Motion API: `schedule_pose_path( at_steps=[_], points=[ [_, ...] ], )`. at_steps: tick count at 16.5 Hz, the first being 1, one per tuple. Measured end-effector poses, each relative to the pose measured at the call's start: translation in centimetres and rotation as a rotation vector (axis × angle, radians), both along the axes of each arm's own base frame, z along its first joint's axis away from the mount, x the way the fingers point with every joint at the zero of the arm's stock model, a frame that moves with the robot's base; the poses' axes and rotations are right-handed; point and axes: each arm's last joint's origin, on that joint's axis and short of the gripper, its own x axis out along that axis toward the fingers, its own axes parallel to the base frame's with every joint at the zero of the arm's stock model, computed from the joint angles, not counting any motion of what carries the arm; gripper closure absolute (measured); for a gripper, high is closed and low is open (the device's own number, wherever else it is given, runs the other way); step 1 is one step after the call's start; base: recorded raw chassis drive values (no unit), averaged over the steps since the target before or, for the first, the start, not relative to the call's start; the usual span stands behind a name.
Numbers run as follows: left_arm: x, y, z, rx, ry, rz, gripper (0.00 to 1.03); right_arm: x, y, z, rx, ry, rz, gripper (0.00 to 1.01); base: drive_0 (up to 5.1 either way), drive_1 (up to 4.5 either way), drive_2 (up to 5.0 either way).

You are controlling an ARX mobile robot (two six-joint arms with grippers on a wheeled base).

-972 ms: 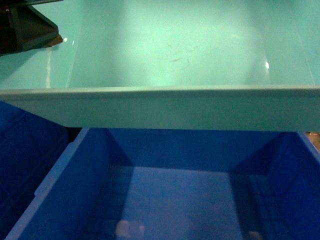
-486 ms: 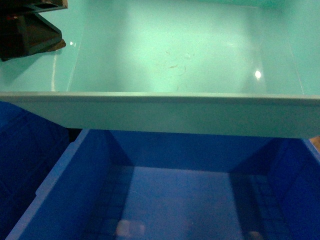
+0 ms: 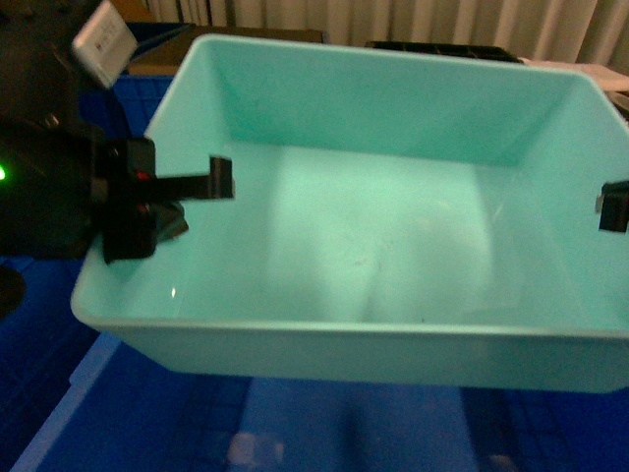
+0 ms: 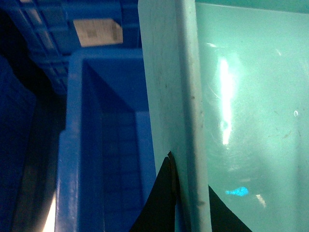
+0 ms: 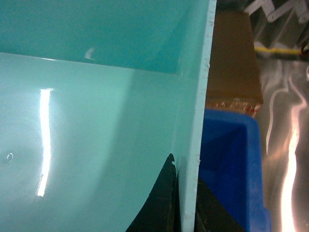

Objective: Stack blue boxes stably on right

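left gripper (image 3: 197,192) sits at the left edge of the head view, its dark body outside the turquoise tub (image 3: 393,246) and one black finger (image 3: 218,179) reaching over the rim into the tub's inside. in the left wrist view the two dark fingers (image 4: 161,203) straddle the tub's left wall (image 4: 169,96), one on each face, so this pincer is clamped on the tub's wall. beside that wall, lower down, a dark blue ribbed crate (image 4: 96,145) stands open, and a white label (image 4: 96,33) is stuck on another blue crate behind it.

the tub fills the middle of the head view, held off the surface between both arms, rim up and tipped a little toward the camera, above the dark blue crate (image 3: 147,433) whose edge and floor show under it. its inside is bare and glossy.

at the right edge, only a small black tip of the right gripper (image 3: 614,206) shows inside the tub's right wall. the right wrist view shows its dark fingers (image 5: 164,203) on either side of that wall (image 5: 198,121), gripping it. outside it lie a blue crate (image 5: 231,169), a brown cardboard box (image 5: 234,63) and a shiny metal surface (image 5: 289,145).
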Motion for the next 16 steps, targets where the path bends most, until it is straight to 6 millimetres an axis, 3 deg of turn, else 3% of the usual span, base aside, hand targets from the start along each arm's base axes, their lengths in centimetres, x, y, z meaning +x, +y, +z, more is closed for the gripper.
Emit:
schedule_pose_path(
  at_steps=[4,7,10,12,16],
  points=[
    [1.5,-1.3,-4.1,0.025,0.173,-0.010,1.01,1.2,-1.0,-4.2,0.006,0.204,-0.005,0.99,0.0,0.00,0.0],
    [2.6,-1.8,-4.8,0.029,0.218,0.007,1.01,2.0,-1.3,-5.2,-0.001,0.229,0.006,0.99,0.0,0.00,0.0],
    [2.2,-1.9,-6.1,0.015,0.289,0.031,1.01,1.7,-1.4,-6.6,-0.010,0.277,0.019,0.99,0.0,0.00,0.0],
    [0.7,-1.6,-8.8,-0.006,0.362,0.050,1.01,0.7,-0.4,-8.3,-0.035,0.314,0.037,0.99,0.0,0.00,0.0],
    [1.3,-1.2,-9.0,-0.014,0.363,0.052,1.01,1.0,0.1,-8.5,-0.049,0.304,0.035,0.99,0.0,0.00,0.0]
  ],
)
